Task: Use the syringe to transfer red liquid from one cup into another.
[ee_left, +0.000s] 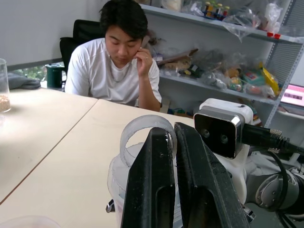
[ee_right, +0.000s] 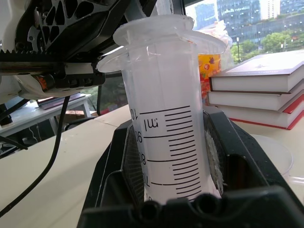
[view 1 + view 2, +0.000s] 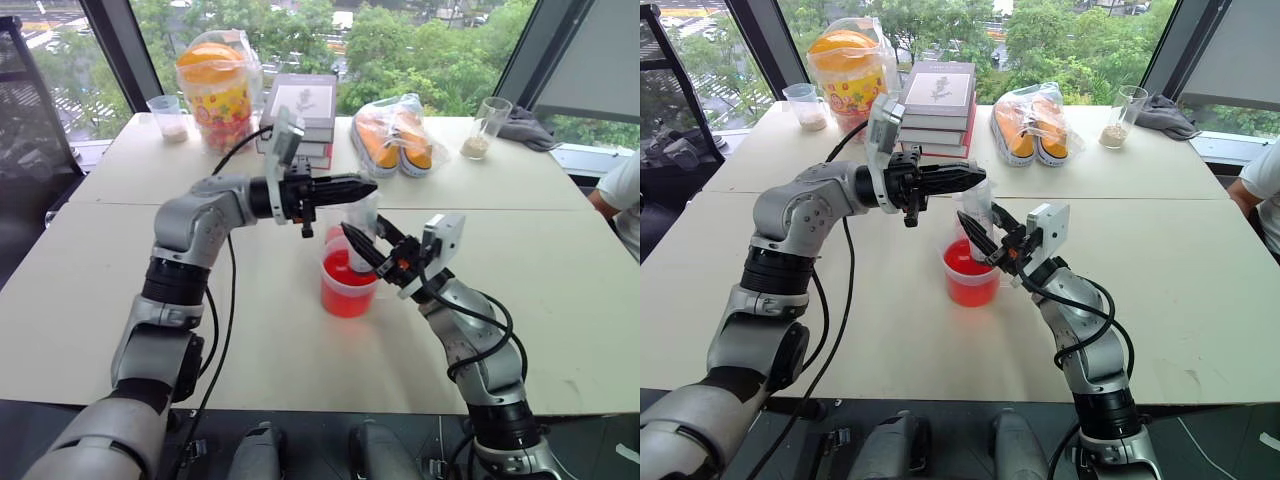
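Right hand (image 3: 358, 248) grips syringe (image 2: 166, 118) over red cup (image 3: 347, 290); left hand (image 3: 362, 184) clenched above.

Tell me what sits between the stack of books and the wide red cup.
In the right eye view, the left hand, shut at the syringe's top, crosses between the stack of books and the wide red cup.

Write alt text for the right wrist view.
The right gripper is shut on the barrel of the clear syringe, held upright with its printed markings facing the camera. The black left gripper sits at the syringe's top. A stack of books lies on the table behind.
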{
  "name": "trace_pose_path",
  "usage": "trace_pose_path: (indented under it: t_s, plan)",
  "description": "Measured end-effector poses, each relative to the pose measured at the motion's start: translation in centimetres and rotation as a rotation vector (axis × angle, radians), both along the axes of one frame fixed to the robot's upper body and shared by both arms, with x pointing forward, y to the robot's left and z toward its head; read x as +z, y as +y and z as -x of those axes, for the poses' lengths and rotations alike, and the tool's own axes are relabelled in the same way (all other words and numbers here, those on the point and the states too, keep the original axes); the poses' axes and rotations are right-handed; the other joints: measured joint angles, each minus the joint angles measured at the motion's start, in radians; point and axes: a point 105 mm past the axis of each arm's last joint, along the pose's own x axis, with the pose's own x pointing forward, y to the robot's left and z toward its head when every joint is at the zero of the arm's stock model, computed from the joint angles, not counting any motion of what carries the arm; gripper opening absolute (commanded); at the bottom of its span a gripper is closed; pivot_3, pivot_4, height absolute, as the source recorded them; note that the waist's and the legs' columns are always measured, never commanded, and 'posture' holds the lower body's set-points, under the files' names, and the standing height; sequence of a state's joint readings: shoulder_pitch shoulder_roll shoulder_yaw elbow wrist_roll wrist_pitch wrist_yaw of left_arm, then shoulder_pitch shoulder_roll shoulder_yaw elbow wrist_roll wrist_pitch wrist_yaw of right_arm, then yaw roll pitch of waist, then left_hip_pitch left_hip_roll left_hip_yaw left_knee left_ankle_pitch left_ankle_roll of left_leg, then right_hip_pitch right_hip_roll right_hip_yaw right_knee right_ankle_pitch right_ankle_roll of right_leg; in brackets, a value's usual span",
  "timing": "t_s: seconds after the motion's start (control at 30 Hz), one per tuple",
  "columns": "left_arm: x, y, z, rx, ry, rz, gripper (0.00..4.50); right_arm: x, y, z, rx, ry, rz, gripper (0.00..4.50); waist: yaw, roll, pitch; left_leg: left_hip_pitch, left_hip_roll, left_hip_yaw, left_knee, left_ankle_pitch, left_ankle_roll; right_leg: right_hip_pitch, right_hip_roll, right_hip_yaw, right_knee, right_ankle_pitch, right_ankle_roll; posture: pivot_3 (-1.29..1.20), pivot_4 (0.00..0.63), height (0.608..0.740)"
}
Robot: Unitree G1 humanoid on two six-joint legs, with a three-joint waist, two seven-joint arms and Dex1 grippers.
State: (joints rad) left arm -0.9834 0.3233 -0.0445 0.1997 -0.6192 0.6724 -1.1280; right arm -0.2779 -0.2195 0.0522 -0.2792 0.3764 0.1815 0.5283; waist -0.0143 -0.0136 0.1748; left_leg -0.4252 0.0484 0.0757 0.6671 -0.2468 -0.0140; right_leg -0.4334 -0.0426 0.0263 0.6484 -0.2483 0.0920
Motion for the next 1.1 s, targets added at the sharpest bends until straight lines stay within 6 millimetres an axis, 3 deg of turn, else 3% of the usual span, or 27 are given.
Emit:
trace_pose_path:
  t_s: [0.53,1.1]
  plan:
    - [2.4,0.6,-0.3,-0.015,-0.060,-0.023,0.07,1.4,0.4,0.1,0.075,0.017,-0.024,1.39,-0.002,0.000,0.000,0.000,0.000,0.000,0.000,0.000,0.000,0.000,0.000,0.000,0.000,0.000,0.000,0.00,0.150,0.740]
    - [3.0,1.1,-0.9,0.007,-0.097,-0.026,0.07,0.8,0.8,-0.4,0.098,0.041,-0.019,1.39,-0.002,0.000,0.000,0.000,0.000,0.000,0.000,0.000,0.000,0.000,0.000,0.000,0.000,0.000,0.000,0.00,0.150,0.740]
